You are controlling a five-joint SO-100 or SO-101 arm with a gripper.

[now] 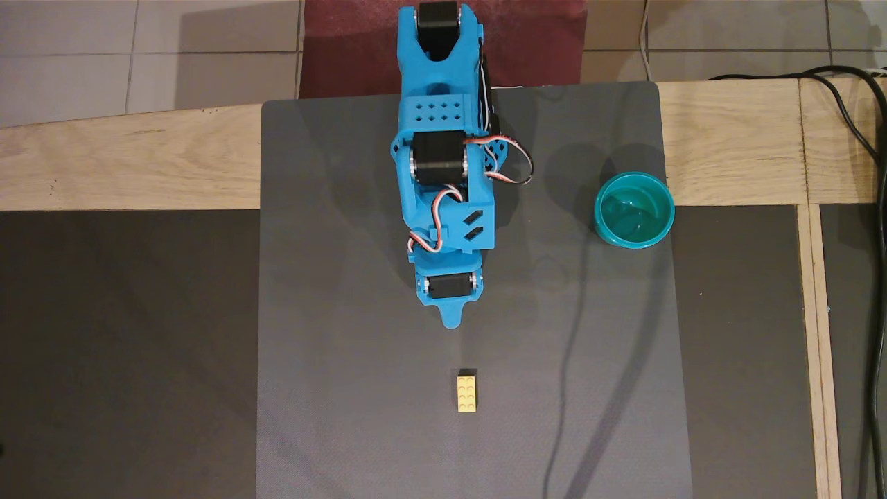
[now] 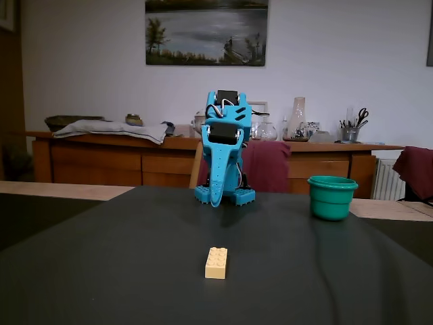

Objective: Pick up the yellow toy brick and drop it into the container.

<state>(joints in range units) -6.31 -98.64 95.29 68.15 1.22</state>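
The yellow toy brick (image 1: 467,393) lies flat, studs up, on the grey mat in the overhead view, and near the front of the table in the fixed view (image 2: 216,263). The teal-green container (image 1: 634,209) stands upright and empty at the mat's right edge; it also shows in the fixed view (image 2: 332,198). My blue arm is folded back over its base. My gripper (image 1: 452,320) points down at the mat, its jaws together and empty, a short way behind the brick and well left of the cup. It also shows in the fixed view (image 2: 216,201).
The grey mat (image 1: 346,346) lies over a dark table top with a wooden strip (image 1: 125,159) behind. Black cables (image 1: 866,138) run along the right edge. A sideboard (image 2: 101,159) and chairs stand beyond the table.
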